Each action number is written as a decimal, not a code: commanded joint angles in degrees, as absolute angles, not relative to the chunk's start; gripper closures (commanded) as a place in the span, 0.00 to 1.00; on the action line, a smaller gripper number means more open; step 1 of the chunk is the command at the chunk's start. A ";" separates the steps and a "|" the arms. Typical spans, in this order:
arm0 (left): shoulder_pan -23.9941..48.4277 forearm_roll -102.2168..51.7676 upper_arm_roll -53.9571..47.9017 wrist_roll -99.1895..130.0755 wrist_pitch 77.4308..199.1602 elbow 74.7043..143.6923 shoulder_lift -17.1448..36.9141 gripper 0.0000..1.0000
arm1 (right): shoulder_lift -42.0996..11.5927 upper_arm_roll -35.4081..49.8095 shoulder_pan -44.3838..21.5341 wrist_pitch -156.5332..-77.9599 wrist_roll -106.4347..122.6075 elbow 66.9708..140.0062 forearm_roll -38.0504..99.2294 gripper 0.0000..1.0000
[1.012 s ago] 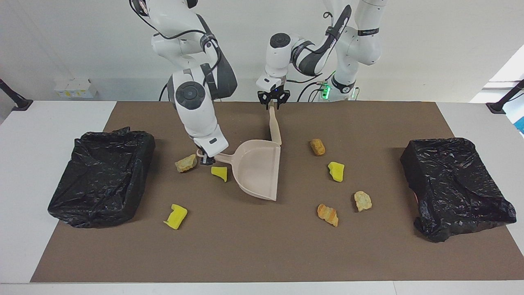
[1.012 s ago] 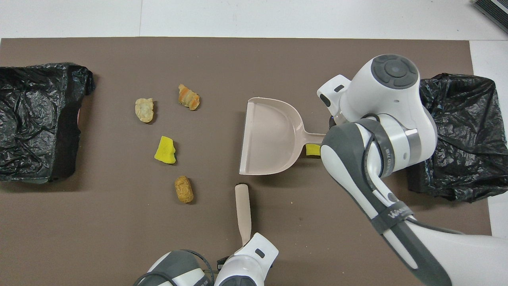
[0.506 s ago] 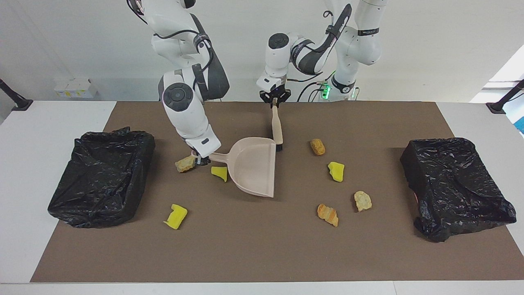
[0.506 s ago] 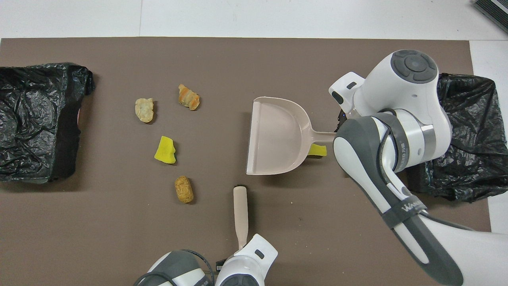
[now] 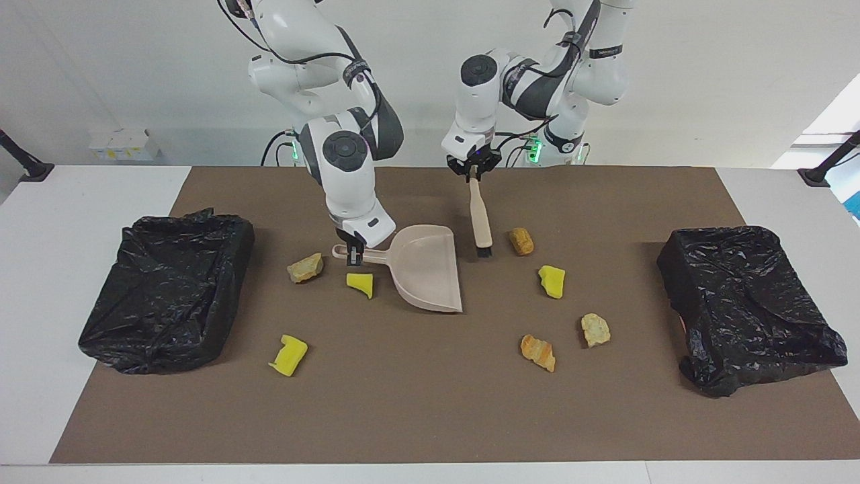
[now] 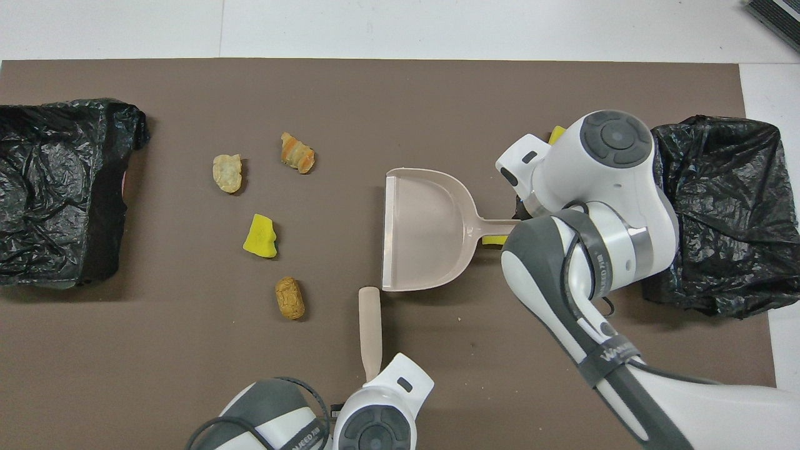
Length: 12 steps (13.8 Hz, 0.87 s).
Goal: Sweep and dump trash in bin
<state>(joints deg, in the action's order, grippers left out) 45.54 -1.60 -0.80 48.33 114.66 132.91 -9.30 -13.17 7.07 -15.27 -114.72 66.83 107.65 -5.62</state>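
A brown mat (image 5: 430,403) covers a white table (image 5: 80,195) set against a pale wall, with a black-bagged bin (image 5: 164,289) at the right arm's end and a second black-bagged bin (image 5: 746,306) at the left arm's end. The right gripper (image 5: 352,253) is clenched on the handle of a beige dustpan (image 5: 426,275), whose pan is held up over the middle of the mat with its open mouth facing the left arm's end. The left gripper (image 5: 474,173) is clamped on the top of a beige brush (image 5: 480,218), which hangs with its dark bristles down, just beside the dustpan's mouth corner nearest the robots. Seven scraps of trash lie scattered on the mat. Near the dustpan handle sit a tan crusty lump (image 5: 306,267) and a yellow foam chunk (image 5: 361,284); another yellow foam piece (image 5: 288,355) lies farther from the robots, near the bin at the right arm's end. Toward the left arm's end, an orange-brown lump (image 5: 521,240) lies just beside the brush bristles, with a yellow chunk (image 5: 551,281), a pale crusty lump (image 5: 595,329) and an orange-striped crust (image 5: 538,352) spread progressively farther from the robots. In the overhead view the right arm covers the tan lump and most of the scraps near the handle.
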 commanded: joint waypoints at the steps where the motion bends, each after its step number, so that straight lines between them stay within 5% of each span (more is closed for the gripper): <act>1: 40.97 0.96 -1.32 47.81 112.85 133.15 -10.20 1.00 | -11.60 7.21 -15.47 -117.07 65.22 110.48 -7.12 1.00; 12: 25.15 5.10 -1.41 47.99 111.97 135.44 -10.63 1.00 | -12.22 7.21 -17.40 -117.60 61.53 111.62 -10.46 1.00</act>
